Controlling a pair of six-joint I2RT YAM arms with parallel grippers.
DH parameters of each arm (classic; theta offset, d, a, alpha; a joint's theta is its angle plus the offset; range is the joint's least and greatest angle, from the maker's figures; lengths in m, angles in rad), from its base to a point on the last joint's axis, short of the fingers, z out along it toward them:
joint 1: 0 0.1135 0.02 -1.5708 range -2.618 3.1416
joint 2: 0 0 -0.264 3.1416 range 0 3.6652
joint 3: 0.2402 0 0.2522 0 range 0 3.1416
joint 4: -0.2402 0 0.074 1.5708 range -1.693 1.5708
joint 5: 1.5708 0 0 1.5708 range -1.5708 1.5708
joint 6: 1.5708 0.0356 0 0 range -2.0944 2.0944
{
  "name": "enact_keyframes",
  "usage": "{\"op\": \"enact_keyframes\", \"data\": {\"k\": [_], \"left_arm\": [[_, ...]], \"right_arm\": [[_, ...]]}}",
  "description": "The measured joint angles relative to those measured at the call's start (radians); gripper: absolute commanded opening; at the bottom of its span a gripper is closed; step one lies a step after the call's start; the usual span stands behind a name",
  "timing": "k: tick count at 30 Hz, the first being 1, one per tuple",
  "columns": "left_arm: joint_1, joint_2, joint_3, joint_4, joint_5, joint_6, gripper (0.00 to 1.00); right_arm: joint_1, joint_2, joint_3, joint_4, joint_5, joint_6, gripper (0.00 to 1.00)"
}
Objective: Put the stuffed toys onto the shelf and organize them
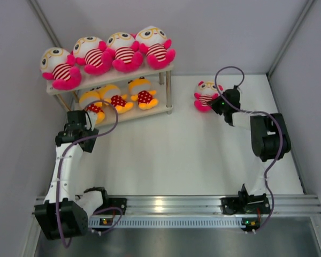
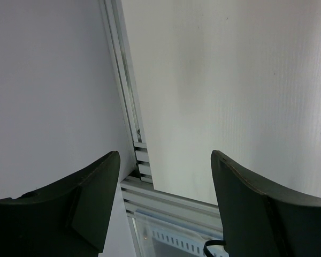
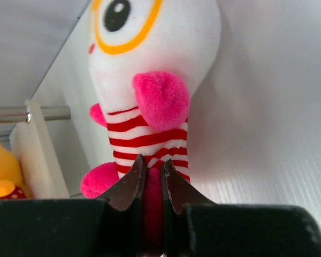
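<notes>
Several striped stuffed toys [image 1: 104, 53] with white heads and pink limbs sit in a row on the top board of the shelf [image 1: 150, 74]. Three orange toys [image 1: 117, 97] in red polka-dot outfits fill the lower tier. One more striped toy [image 1: 205, 95] lies on the table right of the shelf. My right gripper [image 1: 218, 103] is shut on it; in the right wrist view the gripper [image 3: 152, 163] pinches a pink limb below the striped body [image 3: 150, 134]. My left gripper [image 1: 81, 122] hovers by the shelf's lower left corner, open and empty [image 2: 166, 155].
Grey walls close in the white table [image 1: 192, 155] on the left, back and right. An aluminium rail [image 1: 176, 203] runs along the near edge by the arm bases. In the right wrist view a shelf leg [image 3: 43, 113] and an orange toy [image 3: 0, 171] show at left.
</notes>
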Motion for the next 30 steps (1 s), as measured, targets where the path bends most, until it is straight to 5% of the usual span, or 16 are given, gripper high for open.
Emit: {"op": "enact_keyframes", "data": {"k": [4, 16, 22, 30], "left_arm": [[0.0, -0.001, -0.008, 0.0, -0.002, 0.002, 0.75], [0.0, -0.052, -0.011, -0.001, 0.003, 0.001, 0.75], [0.0, -0.084, -0.013, -0.001, 0.006, 0.003, 0.75], [-0.001, -0.104, -0.034, -0.006, 0.006, 0.01, 0.75]], "right_arm": [[-0.011, -0.114, 0.059, -0.154, -0.04, -0.122, 0.0], [0.021, -0.236, 0.946, -0.637, -0.209, -0.436, 0.0], [0.218, -0.16, 1.339, -0.701, -0.21, -0.461, 0.0], [0.386, 0.059, 1.46, -0.62, -0.171, -0.319, 0.0]]}}
